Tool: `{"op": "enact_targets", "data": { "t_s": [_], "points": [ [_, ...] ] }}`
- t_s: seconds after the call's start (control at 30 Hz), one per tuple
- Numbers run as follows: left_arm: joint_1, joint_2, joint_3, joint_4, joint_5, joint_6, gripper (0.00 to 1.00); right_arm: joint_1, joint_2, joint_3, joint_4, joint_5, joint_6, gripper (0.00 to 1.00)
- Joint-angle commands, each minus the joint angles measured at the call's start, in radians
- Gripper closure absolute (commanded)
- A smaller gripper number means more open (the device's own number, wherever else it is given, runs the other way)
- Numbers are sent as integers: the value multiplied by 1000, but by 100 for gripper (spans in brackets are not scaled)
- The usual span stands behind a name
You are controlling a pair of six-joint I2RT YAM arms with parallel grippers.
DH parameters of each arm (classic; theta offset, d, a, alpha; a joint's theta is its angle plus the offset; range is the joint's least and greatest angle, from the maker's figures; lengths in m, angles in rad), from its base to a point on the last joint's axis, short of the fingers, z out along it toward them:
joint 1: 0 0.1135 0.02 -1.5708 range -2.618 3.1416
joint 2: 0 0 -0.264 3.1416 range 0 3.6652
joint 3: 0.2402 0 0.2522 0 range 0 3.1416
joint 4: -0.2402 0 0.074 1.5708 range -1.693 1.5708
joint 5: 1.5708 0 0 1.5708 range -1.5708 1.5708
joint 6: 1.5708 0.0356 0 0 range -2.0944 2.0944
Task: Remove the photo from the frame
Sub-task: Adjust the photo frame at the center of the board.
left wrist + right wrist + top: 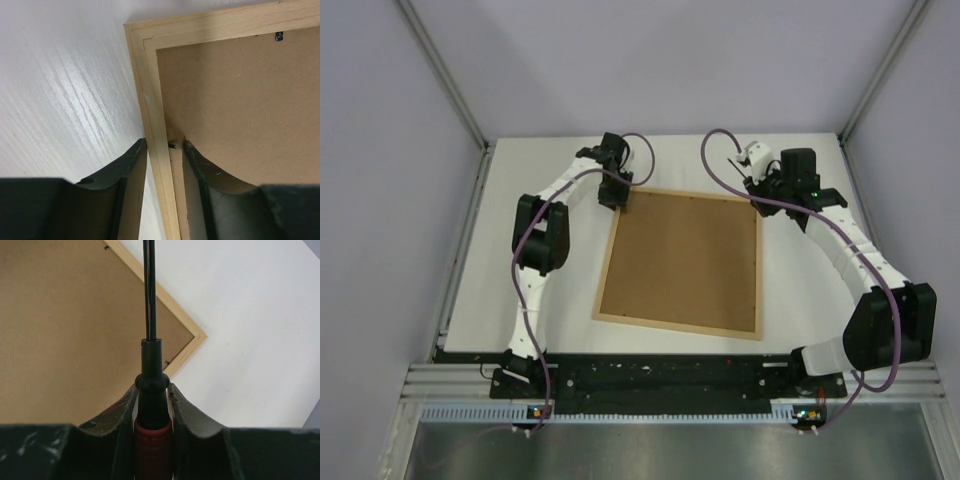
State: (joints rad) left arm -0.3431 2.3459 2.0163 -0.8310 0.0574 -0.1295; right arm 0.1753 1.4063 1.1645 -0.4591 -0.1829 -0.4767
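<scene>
There, straddled 1 side rim of the frame with the left gripper, jaws spread, a finger on either side. Pinched a red-handled screwdriver in the right gripper, shaft pointing ahead across the rim near a corner, brown backing board face-up just below.

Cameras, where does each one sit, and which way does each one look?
Top external: high above and behind the arm bases, looking down at the light-wood picture frame lying with its brown backing board up; left arm and right arm show.
Left wrist: on the left arm, looking along the left gripper, its black fingers either side of the frame's rim.
Right wrist: on the right arm, looking past the right gripper holding a red-and-black screwdriver.
Both wrist views share frame and board.
</scene>
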Motion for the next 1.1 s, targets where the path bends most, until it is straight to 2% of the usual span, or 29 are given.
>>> {"op": "enact_targets", "data": {
  "t_s": [0.0,0.07,0.3,0.4,0.5,0.57,0.6,0.7,0.73,1.07],
  "points": [
    [1,3,21,12,-14,4,64,0,-41,0,20,-24,7,100],
    [0,0,21,10,-18,5,68,-2,-40,0,19,-24,7,100],
    [1,-7,22,12,-27,7,69,-2,-41,0,19,-30,7,100],
    [4,-11,21,13,-27,4,74,0,-38,0,19,-30,9,100],
    [4,-16,21,18,-27,-5,83,0,-32,-2,16,-33,10,100],
    [7,-20,21,20,-25,-12,86,1,-21,-2,16,-36,9,100],
    [7,-20,21,20,-22,-16,92,0,-14,-2,14,-36,10,100],
    [10,-26,19,20,-11,-25,96,1,-1,0,10,-39,10,100],
    [10,-30,19,20,-8,-28,100,0,2,1,8,-43,12,100],
    [32,-77,-42,84,58,-73,100,0,20,3,5,-49,15,100]
  ]
}}
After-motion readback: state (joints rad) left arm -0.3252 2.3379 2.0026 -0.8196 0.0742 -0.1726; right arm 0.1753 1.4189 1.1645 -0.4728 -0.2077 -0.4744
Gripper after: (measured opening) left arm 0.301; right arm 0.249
